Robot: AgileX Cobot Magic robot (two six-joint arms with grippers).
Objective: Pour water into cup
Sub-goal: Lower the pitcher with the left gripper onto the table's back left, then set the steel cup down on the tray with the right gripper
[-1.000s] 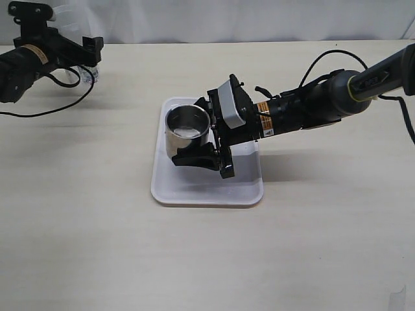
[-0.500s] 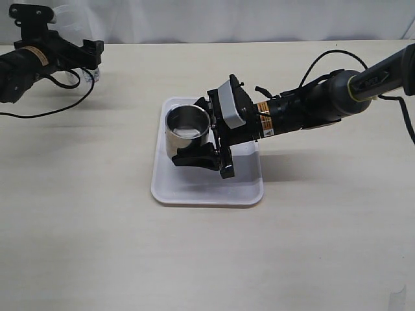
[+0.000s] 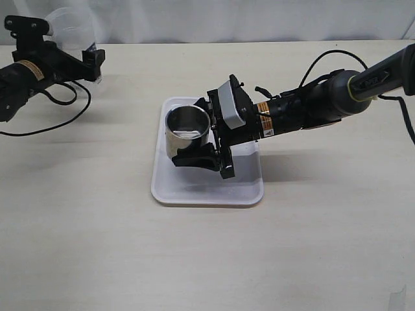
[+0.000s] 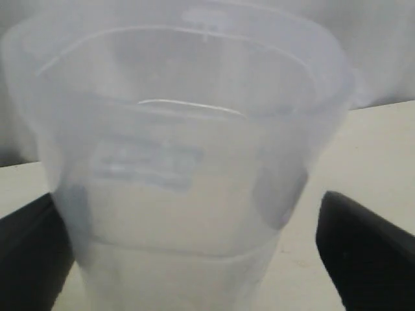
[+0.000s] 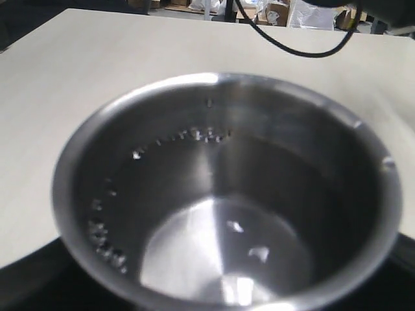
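The steel cup [image 3: 183, 137] stands on the white tray [image 3: 194, 192]. My right gripper [image 3: 194, 133] is shut on it, one finger on each side. In the right wrist view the cup [image 5: 272, 149] fills the frame. Droplets cling to its inner wall and a little clear water [image 5: 246, 243] glints at its bottom. My left gripper [image 3: 65, 43] is at the far left back of the table, open around a translucent plastic container [image 3: 72, 23] with a blue label. In the left wrist view the container [image 4: 188, 162] sits between the black fingers [image 4: 363, 259], and water in it is hard to make out.
The tray lies in the middle of the beige table [image 3: 292, 246]. Black cables [image 3: 48, 110] trail from the left arm over the table. The right arm [image 3: 311, 110] reaches in from the right above the tray's far corner. A white wall runs along the back edge.
My left gripper has moved a little toward the front of the table. The right gripper and the cup have not moved.
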